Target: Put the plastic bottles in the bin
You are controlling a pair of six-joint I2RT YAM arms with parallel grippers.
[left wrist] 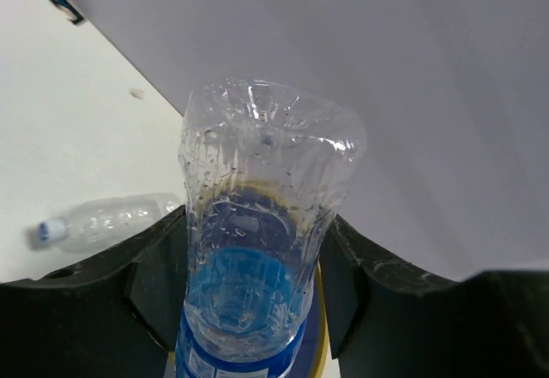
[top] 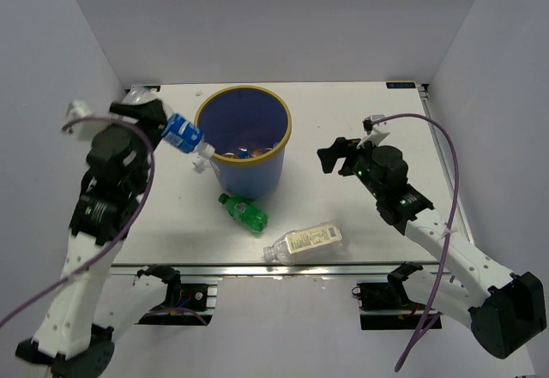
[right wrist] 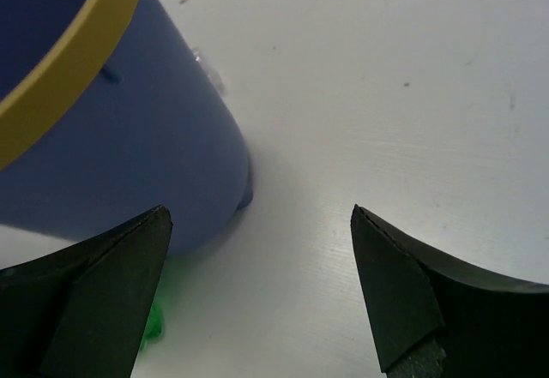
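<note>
the left fingers clench a blue-labelled bottle tilted cap-down just beside the rim of the bin, seemingly to tip it in, while the right fingers hang spread and empty, likely free for the green bottle or pale-labelled bottle lying on the desk.

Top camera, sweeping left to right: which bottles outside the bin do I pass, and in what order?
Blue-label bottle, held in the left gripper → small clear bottle by the bin's left side → green bottle → clear bottle with the pale label. The bin spans several of them, so it has no clear place in the order.
</note>
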